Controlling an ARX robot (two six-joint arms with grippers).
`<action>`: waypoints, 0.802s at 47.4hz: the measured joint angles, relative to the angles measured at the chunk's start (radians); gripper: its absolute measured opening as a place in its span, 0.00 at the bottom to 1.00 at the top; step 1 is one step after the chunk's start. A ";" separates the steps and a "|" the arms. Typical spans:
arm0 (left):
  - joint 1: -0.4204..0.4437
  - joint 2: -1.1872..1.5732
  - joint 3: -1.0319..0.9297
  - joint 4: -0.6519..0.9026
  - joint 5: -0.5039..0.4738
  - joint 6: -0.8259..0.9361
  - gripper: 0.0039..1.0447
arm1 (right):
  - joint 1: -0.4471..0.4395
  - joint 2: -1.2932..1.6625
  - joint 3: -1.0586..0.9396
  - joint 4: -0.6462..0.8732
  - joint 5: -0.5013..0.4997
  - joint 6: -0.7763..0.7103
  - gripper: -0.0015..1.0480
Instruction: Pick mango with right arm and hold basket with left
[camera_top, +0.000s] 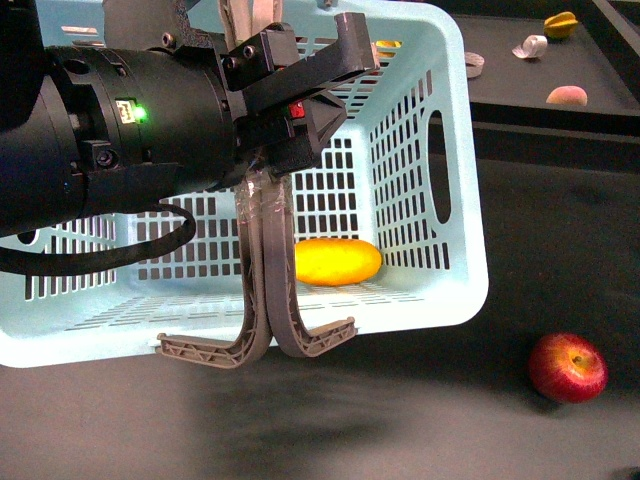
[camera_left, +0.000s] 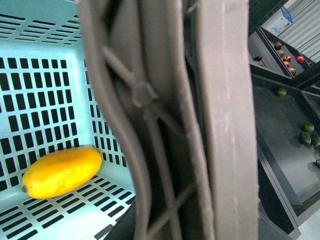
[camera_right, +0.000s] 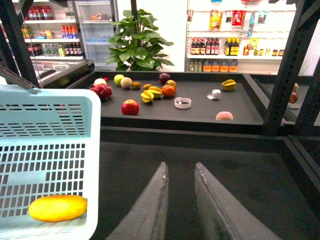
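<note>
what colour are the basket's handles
The handles are light blue, clearest in the overhead view.

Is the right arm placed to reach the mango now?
Probably not directly: the mango lies inside the basket; the right pincer sits outside and must go over the rim.

A dark matte tabletop (camera_top: 560, 230) stretches ahead. At about 1 o'clock it steps up to a black display tray (camera_top: 510, 85). Beyond the tray is a bright, evenly lit shop: a leafy potted plant (camera_right: 140, 37) stands between a glass-door drinks fridge (camera_right: 92, 25) and bottle-lined shelves (camera_right: 225, 47) on a white wall (camera_right: 178, 40). Black metal posts (camera_right: 286, 75) frame it all.
</note>
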 joint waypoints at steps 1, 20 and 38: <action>-0.008 0.000 0.003 -0.010 -0.037 0.007 0.17 | 0.000 0.000 0.000 0.000 0.000 0.000 0.26; 0.033 0.178 0.329 -0.215 -0.449 -0.295 0.16 | 0.000 -0.001 0.000 0.000 0.000 0.000 0.82; 0.164 0.449 0.635 -0.331 -0.557 -0.816 0.16 | 0.000 -0.001 0.000 0.000 0.000 0.000 0.92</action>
